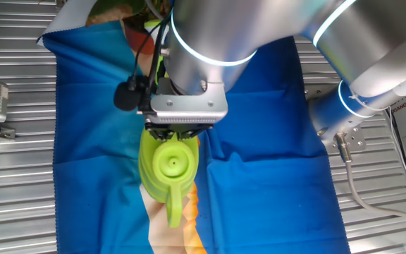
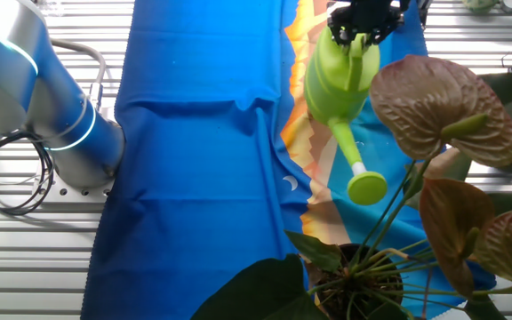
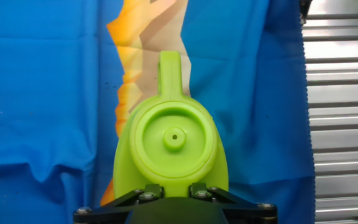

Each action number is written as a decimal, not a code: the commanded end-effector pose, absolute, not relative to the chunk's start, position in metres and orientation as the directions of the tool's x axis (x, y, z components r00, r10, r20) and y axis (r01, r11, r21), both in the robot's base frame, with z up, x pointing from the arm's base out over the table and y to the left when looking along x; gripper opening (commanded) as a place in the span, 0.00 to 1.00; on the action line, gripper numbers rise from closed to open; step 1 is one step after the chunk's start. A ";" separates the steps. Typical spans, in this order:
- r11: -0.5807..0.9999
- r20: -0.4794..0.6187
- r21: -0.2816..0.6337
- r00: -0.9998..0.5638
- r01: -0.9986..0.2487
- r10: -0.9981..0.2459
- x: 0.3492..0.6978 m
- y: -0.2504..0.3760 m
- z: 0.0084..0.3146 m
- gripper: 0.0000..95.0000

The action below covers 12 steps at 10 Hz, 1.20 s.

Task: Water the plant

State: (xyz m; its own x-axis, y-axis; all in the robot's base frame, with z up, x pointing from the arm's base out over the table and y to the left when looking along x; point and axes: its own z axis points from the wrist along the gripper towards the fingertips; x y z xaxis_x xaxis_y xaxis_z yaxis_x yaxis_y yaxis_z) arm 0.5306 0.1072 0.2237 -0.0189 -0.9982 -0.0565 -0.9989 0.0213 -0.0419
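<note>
Plant (image 2: 434,187) leaves fill one bench corner. Beside them, the gripper (image 2: 360,28) is clamped on the lime-green watering can (image 2: 338,84), spout toward the plant.

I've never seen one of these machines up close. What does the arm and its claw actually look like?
The arm is made of thick, rounded silver-grey tubes, with thin glowing pale-blue rings at the joints. A ridged metal block sits at its end, and black cables run down beside it. The gripper is black, with bolted black fingers. Grey cables trail from the base.
</note>
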 end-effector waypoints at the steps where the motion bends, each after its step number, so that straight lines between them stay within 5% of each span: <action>1: 0.019 -0.050 -0.034 -0.017 -0.999 -0.999 0.529 0.106 0.225 0.00; 12: 0.050 -0.047 -0.055 -0.047 -0.997 -0.998 0.528 0.094 0.207 0.00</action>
